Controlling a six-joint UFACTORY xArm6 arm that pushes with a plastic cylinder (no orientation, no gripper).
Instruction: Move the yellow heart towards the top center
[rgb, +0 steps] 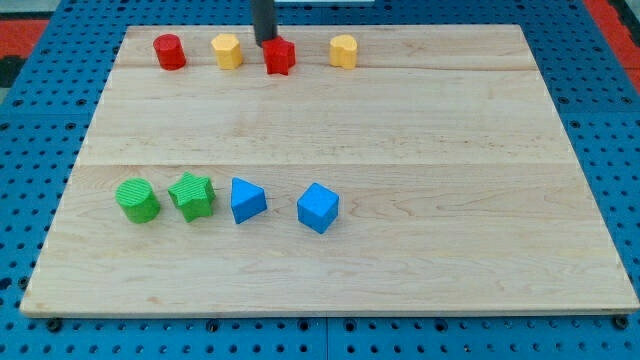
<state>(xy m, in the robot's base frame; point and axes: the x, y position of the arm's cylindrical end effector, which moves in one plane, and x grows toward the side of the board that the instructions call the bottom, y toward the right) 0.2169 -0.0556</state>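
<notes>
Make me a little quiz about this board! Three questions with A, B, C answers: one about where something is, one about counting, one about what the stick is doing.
1. Where is the red star?
A. Between the two yellow blocks
B. Beside the green star
C. At the view's bottom right

2. How many blue blocks are there?
A. One
B. Two
C. Four

3. What is my tip doing?
A. Resting on a blue block
B. Sitting right at the red star's top left edge
C. Far from every block

Answers:
1. A, since the yellow block is on its left and the yellow heart on its right.
2. B, since only the blue triangle and blue cube show.
3. B, since the rod ends against the red star in the top row.
</notes>
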